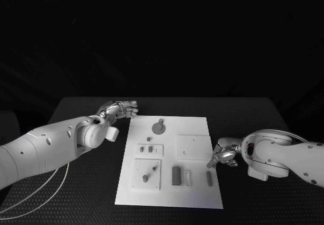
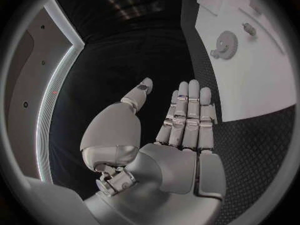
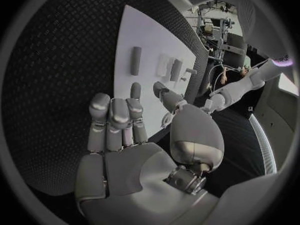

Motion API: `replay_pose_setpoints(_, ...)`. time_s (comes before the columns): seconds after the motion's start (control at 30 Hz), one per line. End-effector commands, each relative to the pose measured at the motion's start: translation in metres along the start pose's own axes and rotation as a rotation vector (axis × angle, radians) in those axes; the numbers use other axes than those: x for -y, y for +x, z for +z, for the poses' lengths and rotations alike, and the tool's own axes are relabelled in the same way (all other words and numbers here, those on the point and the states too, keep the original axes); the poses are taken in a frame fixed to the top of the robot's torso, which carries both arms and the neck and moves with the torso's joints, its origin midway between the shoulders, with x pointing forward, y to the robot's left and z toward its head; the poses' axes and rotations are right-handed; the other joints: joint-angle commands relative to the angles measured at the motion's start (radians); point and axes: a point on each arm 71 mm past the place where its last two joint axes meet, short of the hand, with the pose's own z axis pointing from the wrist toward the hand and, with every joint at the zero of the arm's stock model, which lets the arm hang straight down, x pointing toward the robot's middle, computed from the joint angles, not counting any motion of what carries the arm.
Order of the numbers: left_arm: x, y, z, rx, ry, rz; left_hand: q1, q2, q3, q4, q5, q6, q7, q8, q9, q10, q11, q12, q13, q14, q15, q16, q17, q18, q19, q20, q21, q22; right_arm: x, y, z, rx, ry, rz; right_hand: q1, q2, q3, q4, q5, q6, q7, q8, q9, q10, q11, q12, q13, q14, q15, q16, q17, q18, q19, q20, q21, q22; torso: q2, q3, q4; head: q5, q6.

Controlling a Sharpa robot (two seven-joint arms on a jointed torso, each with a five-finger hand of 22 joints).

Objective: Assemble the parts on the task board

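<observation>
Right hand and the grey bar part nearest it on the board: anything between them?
No. In the head view the right hand sits at the task board edge; only bare white board separates it from the bar part.

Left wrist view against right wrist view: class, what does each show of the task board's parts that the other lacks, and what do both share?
Left wrist view alone: the round gear-like part lying on the board, beyond the open left hand. Right wrist view alone: an upright bar part and a darker block, beyond the open right hand. Both share the white task board on the black table.
</observation>
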Motion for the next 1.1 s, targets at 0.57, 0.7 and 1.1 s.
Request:
replay_pose_setpoints(0.57,0.001,0.001,-0.001,-0.016,0.010,-0.007,-0.010,-0.002,0.001,0.004,-0.003,-0.005,-0.001,0.004,-0.001,0.006,-0.001,-0.002,-0.001,0.000,0.005,-0.008,0.002,0.014,-0.001,0.003,-0.004,0.020,-0.008,0.031,0.010,-0.079,0.061,-0.151,-0.030,-0.013,-0.014,0.029,-0.005,-0.049,0.018,-0.028,-0.007,-0.032,0.021,-0.033,-0.022,-0.016,0.015,-0.012,-0.011,0.045,-0.020,0.006,0.005,-0.003,0.001,-0.0020,0.0019,-0.008,-0.007)
replay_pose_setpoints(0.7,0.001,0.000,-0.001,-0.012,0.011,-0.006,-0.010,-0.002,0.002,0.004,-0.003,-0.005,-0.001,0.004,-0.001,0.006,-0.001,-0.002,-0.001,0.000,0.005,-0.008,0.003,0.014,-0.001,0.003,-0.004,0.020,-0.009,0.039,0.013,-0.099,0.059,-0.155,-0.033,-0.011,-0.018,0.029,-0.005,-0.046,0.018,-0.028,-0.007,-0.032,0.020,-0.033,-0.022,-0.015,0.015,-0.012,-0.011,0.045,-0.021,0.006,0.006,-0.003,0.001,-0.0020,0.0014,-0.006,-0.011)
replay_pose_setpoints(1.1,0.001,0.000,-0.001,-0.016,0.010,-0.007,-0.011,-0.001,0.001,0.004,-0.004,-0.005,-0.001,0.005,-0.001,0.006,-0.001,-0.002,-0.001,0.000,0.006,-0.009,0.003,0.014,-0.001,0.003,-0.004,0.020,-0.019,0.048,0.020,-0.058,0.043,-0.217,-0.038,-0.002,-0.026,0.028,-0.005,-0.041,0.016,-0.030,-0.010,-0.031,0.019,-0.033,-0.021,-0.015,0.014,-0.011,-0.010,0.045,-0.023,0.007,0.007,-0.003,0.001,-0.0007,0.0009,-0.003,-0.014)
